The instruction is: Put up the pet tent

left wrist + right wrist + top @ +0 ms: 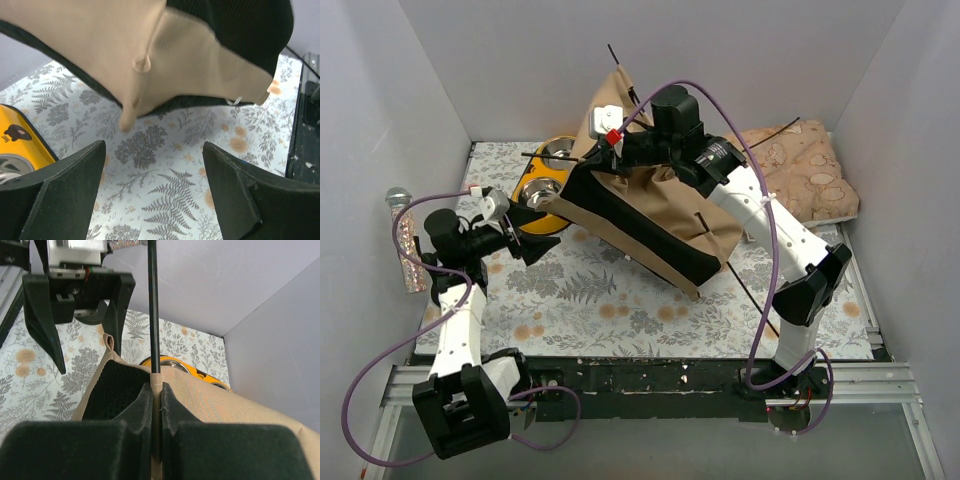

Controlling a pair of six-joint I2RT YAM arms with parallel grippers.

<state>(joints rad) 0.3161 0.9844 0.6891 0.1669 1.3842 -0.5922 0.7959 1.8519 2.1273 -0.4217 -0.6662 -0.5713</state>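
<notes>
Our right gripper [156, 390] is pressed against the pet tent [225, 405], its tan shell slumped beyond the fingers, which pinch a thin black pole [153, 315]. Our left gripper [154, 147] gapes empty just short of the tent's hanging edge, yellow bowl [20, 135] leftward.

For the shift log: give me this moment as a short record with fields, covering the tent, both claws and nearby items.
pet tent: tan shell slack and tilted, black underside showing, not yet standing
right claw: shut on a thin black pole at the tent's fabric edge
left claw: open, empty, over the floral mat
yellow bowl: left of the tent
cushion: far right corner
</notes>
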